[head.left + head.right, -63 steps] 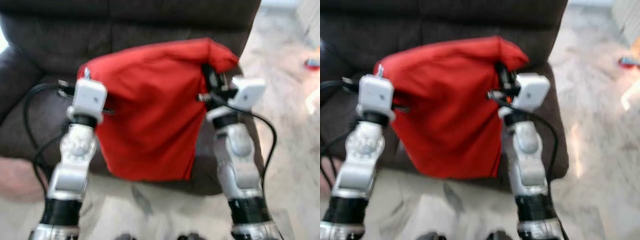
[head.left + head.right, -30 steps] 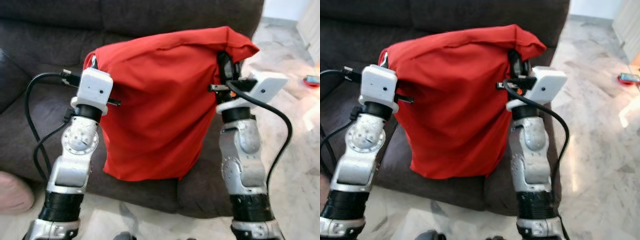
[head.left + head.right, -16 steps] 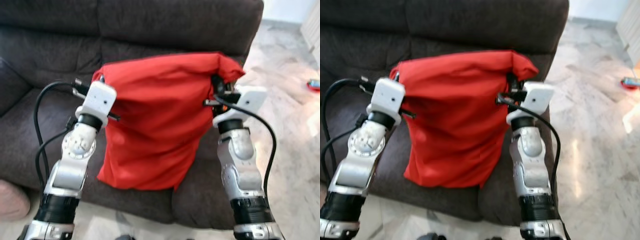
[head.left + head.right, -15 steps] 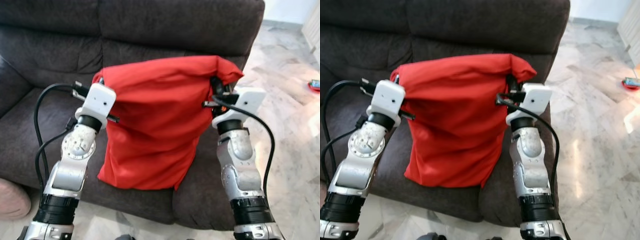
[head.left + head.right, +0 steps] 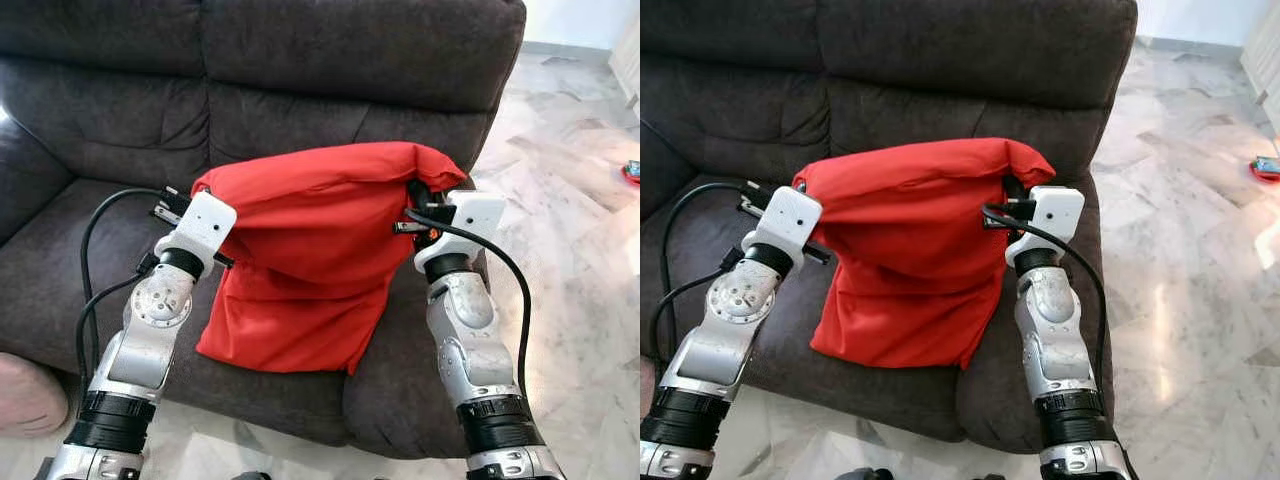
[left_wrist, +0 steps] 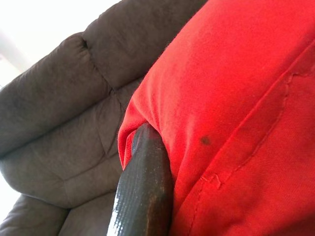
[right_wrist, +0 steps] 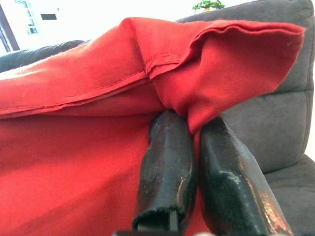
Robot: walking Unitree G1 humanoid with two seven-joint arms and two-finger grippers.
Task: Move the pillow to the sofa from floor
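**Pillow on seat, front-edge slip risk**

Left gripper (image 6: 147, 162) pinches the pillow (image 5: 310, 250) corner; only one finger visible. Pillow sags on the sofa (image 5: 90, 230) seat near the front. Right gripper (image 7: 194, 142) pinches the other corner. Releasing here may let it slide off.

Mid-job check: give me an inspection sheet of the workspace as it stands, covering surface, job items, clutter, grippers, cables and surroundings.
Surface: dark grey sofa; its seat cushion carries the load.
Job's things: red pillow, its lower edge resting on the sofa seat, its top sagging in folds between the two arms.
Clutter: a small red and blue object on the floor at far right; a pink thing at the lower left edge, unclear what.
Grippers: left gripper pressed into the pillow's corner, one finger showing; right gripper shut on a fold of pillow fabric.
Cables: black cables loop from each wrist, hanging free of the pillow.
Surroundings: pale marble floor to the right.
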